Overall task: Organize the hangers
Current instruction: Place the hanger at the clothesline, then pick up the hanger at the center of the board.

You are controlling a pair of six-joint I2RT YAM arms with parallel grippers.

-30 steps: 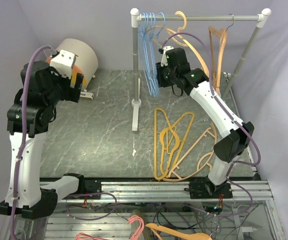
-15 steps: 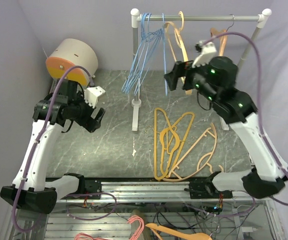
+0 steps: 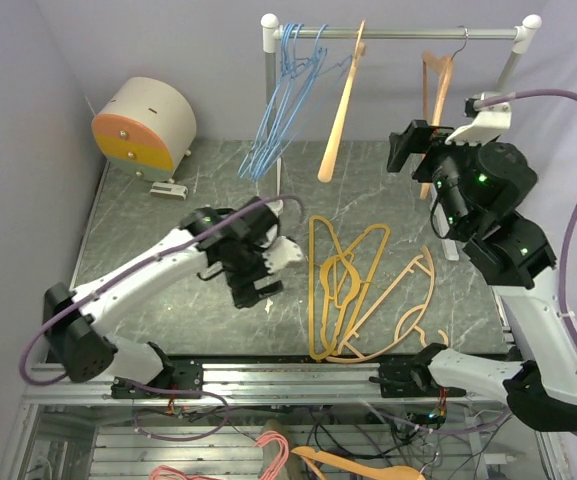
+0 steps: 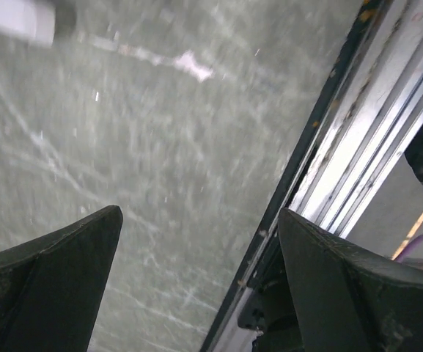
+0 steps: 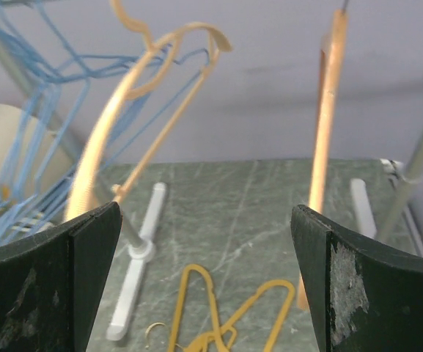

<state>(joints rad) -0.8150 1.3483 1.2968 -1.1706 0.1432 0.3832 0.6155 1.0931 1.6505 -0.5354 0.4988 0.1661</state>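
Observation:
Several light-blue wire hangers (image 3: 283, 100) hang at the left end of the rack's rail (image 3: 398, 34), swung out to the left. A tan hanger (image 3: 340, 110) hangs beside them, edge-on and tilted. An orange-brown hanger (image 3: 436, 90) hangs further right. Several yellow-orange hangers (image 3: 353, 290) lie in a pile on the table. My right gripper (image 3: 408, 148) is open and empty, raised, to the right of the tan hanger (image 5: 108, 161) and apart from it. My left gripper (image 3: 251, 290) is open and empty, low over the table, left of the pile.
The rack's white left post (image 3: 270, 130) and its foot (image 5: 134, 271) stand mid-table. A round beige drum with an orange face (image 3: 146, 125) sits at the back left. A metal rail (image 3: 298, 378) runs along the near edge (image 4: 328, 169). Pink hangers (image 3: 268, 450) lie below it.
My right gripper opened and drew back right from the rail, leaving the tan hanger swinging there. The blue hangers swung left. My left arm swept from the back left down to mid-table.

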